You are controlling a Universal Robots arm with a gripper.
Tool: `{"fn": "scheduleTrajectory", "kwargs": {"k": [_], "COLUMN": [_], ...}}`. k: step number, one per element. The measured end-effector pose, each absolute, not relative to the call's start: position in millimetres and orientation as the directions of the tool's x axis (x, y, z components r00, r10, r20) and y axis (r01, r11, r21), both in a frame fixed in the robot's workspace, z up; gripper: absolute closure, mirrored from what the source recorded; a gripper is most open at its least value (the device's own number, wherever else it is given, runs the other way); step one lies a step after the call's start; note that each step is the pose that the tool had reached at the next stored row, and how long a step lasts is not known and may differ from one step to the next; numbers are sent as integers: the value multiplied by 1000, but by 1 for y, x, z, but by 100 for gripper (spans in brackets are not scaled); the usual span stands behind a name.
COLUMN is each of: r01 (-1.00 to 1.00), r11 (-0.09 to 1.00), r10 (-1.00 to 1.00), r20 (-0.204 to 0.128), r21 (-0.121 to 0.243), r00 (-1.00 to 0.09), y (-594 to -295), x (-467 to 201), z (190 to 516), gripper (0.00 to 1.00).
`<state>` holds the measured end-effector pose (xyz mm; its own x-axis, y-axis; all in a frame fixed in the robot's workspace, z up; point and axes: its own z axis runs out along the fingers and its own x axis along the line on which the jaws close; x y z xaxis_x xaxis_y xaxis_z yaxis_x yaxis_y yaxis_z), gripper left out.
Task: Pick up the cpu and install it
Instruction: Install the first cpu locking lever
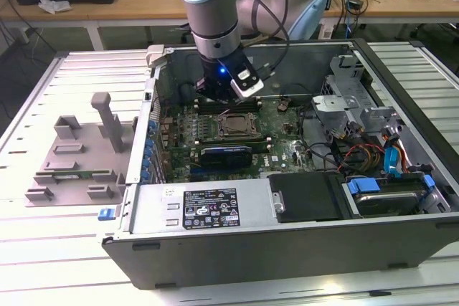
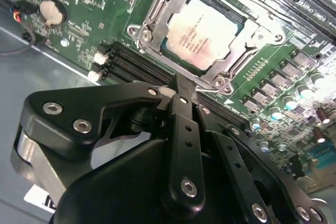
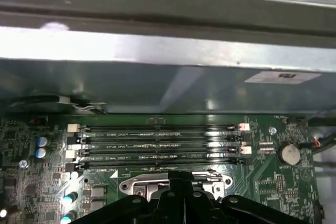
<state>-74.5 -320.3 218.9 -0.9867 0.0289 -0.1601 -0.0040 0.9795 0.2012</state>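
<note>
The cpu (image 2: 202,35), a small square chip with a silvery top, lies flat inside the metal socket frame (image 2: 152,11) on the green motherboard (image 1: 276,130). In the exterior view the cpu (image 1: 236,127) sits mid-board inside the open computer case (image 1: 287,245). My gripper (image 2: 181,81) hangs just above the board beside the socket, over the black memory slots (image 3: 157,142). Its black fingers (image 3: 181,179) are pressed together with nothing between them. In the exterior view the gripper (image 1: 224,94) sits just behind the socket, under the arm's wrist.
A grey plastic tray (image 1: 75,152) lies on the slatted table at the exterior view's left. A long black graphics card (image 1: 226,155) crosses the board in front of the socket. The power supply (image 1: 208,206), a drive bay (image 1: 384,198) and loose cables (image 1: 358,152) crowd the case's front and right.
</note>
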Motion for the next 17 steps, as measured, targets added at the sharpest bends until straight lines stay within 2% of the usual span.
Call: {"fn": "scheduleTrajectory", "kwargs": {"k": [10,17], "r01": [17,11], "r11": [980,980], "r10": [50,53], "r20": [-163,-207], "r21": [200,198], "r00": [-985,-977], "y": [-310,-309], "x": [-75,-76], "z": [216,212], "gripper": [89,89]}}
